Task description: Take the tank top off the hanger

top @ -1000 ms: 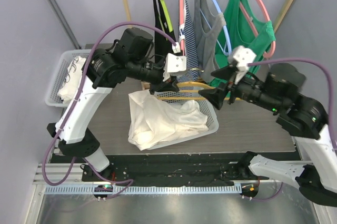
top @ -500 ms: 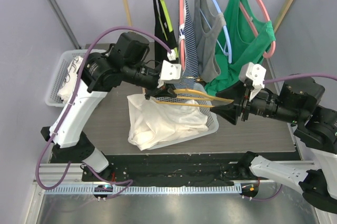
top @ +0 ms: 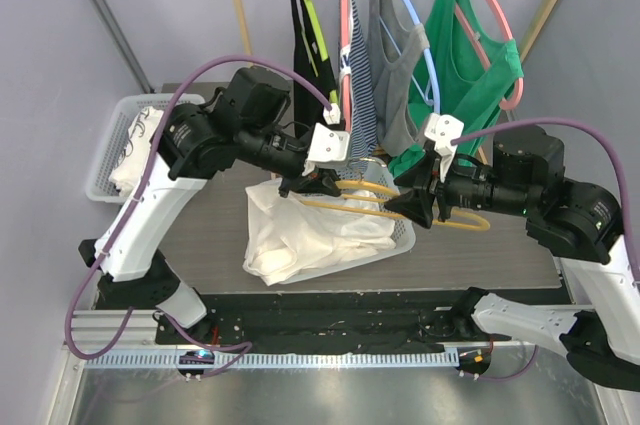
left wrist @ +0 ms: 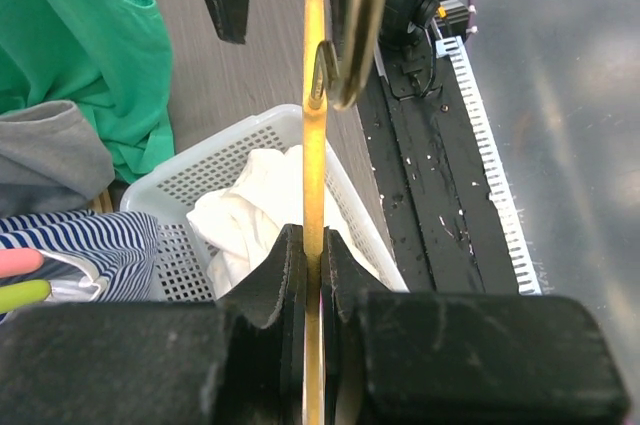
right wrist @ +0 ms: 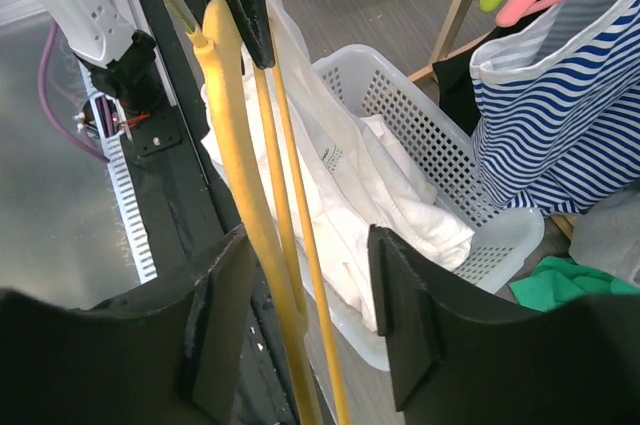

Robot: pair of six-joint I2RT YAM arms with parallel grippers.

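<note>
My left gripper (top: 312, 181) is shut on the flat bar of a yellow hanger (left wrist: 313, 175), which runs straight up between its jaws (left wrist: 313, 240). The hanger (top: 360, 207) stretches right over a white basket (top: 405, 235). My right gripper (top: 408, 207) stands open around the hanger's other end, and the yellow arms (right wrist: 245, 195) pass between its fingers (right wrist: 308, 235) without being clamped. The white tank top (top: 300, 230) lies heaped in the basket and spills over its near-left rim. A fold of it rises toward the left gripper; I cannot tell whether it hangs on the hanger.
A wooden rack (top: 238, 5) at the back carries a black top (top: 305, 35), a blue-striped one (top: 360, 95), a grey one (top: 395, 75) and a green one (top: 470, 85) with a pink hanger (top: 500, 5). A second basket (top: 105, 160) with white clothes stands far left.
My right gripper swung out to the right, then came back left onto the hanger's end, its jaws narrowing around it. The left gripper kept its grip and shifted slightly.
</note>
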